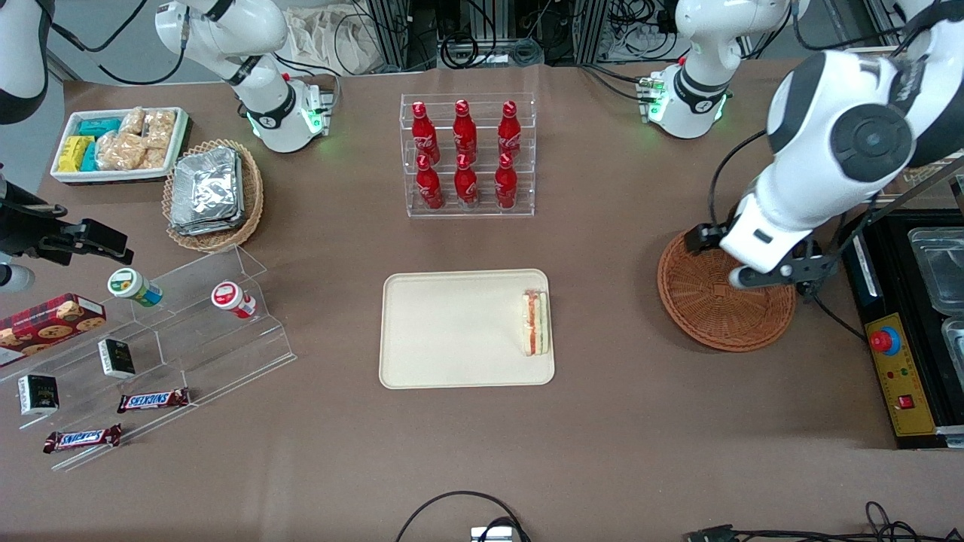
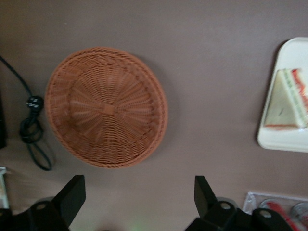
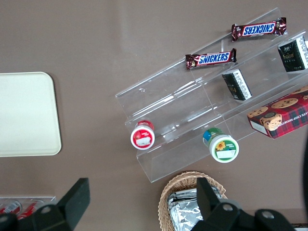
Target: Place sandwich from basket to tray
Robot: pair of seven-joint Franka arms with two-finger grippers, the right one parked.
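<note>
The sandwich (image 1: 535,324) lies on the cream tray (image 1: 452,331), at the tray's edge toward the working arm's end of the table, cut edge with red-orange filling showing. It also shows in the left wrist view (image 2: 288,101) by the middle of the tray's short edge. The reddish-brown wicker basket (image 1: 708,309) sits beside the tray and is empty (image 2: 107,107). My left gripper (image 1: 755,265) hangs above the basket. It is open with nothing between its fingers (image 2: 138,187).
A clear rack of red bottles (image 1: 467,154) stands farther from the front camera than the tray. A black control box with a red button (image 1: 896,346) and a black cable (image 2: 33,130) lie beside the basket. A stepped acrylic shelf (image 1: 173,331) stands toward the parked arm's end.
</note>
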